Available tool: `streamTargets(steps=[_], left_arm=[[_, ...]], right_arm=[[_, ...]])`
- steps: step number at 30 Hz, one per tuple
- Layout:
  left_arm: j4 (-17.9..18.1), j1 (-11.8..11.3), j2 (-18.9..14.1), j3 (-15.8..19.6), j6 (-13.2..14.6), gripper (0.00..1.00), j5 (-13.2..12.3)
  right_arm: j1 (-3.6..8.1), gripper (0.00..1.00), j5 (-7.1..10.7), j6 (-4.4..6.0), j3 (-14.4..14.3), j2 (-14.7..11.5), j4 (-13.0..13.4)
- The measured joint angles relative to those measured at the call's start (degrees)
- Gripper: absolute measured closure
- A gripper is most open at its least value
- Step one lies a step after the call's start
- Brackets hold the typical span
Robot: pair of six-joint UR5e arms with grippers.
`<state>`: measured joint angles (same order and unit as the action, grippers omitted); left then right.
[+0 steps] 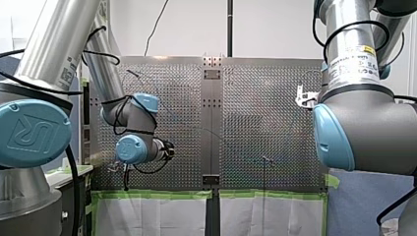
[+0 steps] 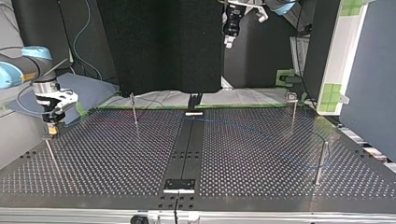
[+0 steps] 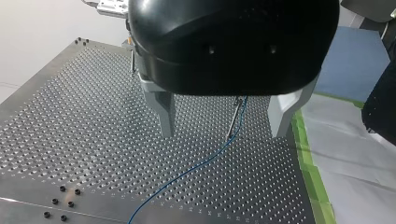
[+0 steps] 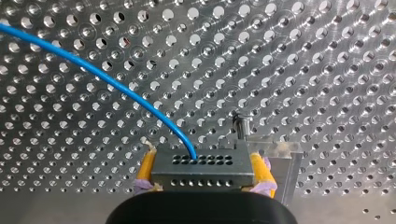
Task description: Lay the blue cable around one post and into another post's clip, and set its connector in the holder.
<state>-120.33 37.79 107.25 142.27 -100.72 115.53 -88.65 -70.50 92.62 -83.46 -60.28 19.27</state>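
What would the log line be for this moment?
right gripper: shut on connector | left gripper: open, over table, post ahead | cable: runs from connector across table

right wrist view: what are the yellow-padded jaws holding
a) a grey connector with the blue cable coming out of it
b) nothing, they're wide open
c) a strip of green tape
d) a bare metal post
a: the connector sits clamped between my right arm's jaws, with yellow pads on either side, and the blue cable runs out of its upper row of holes.
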Motion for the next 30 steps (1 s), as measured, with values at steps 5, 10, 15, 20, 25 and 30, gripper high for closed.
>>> streamTargets(steps=[5, 10, 15, 20, 25, 30], left_arm=[[-0.1, 0.1, 0.0, 0.0, 0.0, 0.00, 0.0], [-0.3, 0.2, 0.0, 0.0, -0.1, 0.00, 0.1], [-0.4, 0.3, 0.0, 0.2, -0.1, 0.00, 0.2], [-0.4, 0.4, 0.0, 0.2, -0.1, 0.00, 0.7], [-0.4, 0.4, 0.0, 0.2, -0.1, 0.00, 0.8], [-0.2, 0.4, 0.0, 0.2, -0.1, 0.00, 0.8]], right_arm=[[-0.12, 1.00, 0.14, -0.22, 0.0, 0.0, -0.1], [-0.28, 1.00, 0.24, -0.54, -0.1, -0.1, -0.4], [-0.65, 1.00, 0.28, -1.28, -0.2, -0.2, -0.6], [-0.99, 1.00, 0.34, -1.99, -0.7, -0.5, -0.6], [-1.08, 1.00, 0.06, -2.05, -1.7, -2.1, 0.3], [-0.90, 1.00, -0.26, -1.46, -2.2, -2.7, 1.1]])
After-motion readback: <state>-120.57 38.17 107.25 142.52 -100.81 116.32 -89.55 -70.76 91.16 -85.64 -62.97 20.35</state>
